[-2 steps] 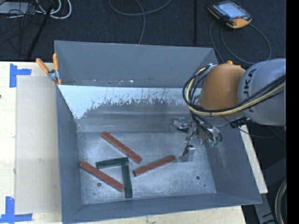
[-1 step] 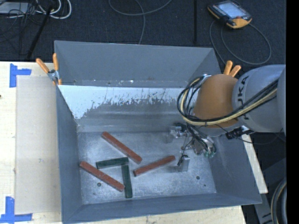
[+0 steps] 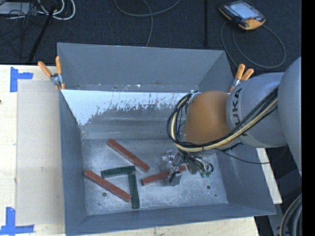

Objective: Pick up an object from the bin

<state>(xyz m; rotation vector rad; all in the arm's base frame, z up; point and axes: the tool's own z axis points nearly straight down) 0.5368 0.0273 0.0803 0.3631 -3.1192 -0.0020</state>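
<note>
Grey metal bin (image 3: 147, 107), sloped walls, floor scuffed and speckled pale; contents, five flat narrow bars: three reddish-brown, two dark green. From the left: lower-left brown bar (image 3: 107, 185), long, lay slanting down to the right; level green bar (image 3: 118, 171) lay nearly crosswise just above it; upper brown bar (image 3: 128, 155) slanted down to the right, towards the middle; upright green bar (image 3: 134, 191) ran towards the near wall, its top just below the level green bar's right end; short brown bar (image 3: 155, 179) lay right of centre, tilted slightly. Gripper (image 3: 173, 175) was down at the floor, at the short brown bar's right end; how far it stood open, and whether it had hold, could not be told. Arm reached in from the right, wrist under a smooth rounded orange cover (image 3: 209, 117), looped with black and yellow cables (image 3: 173, 127)
</note>
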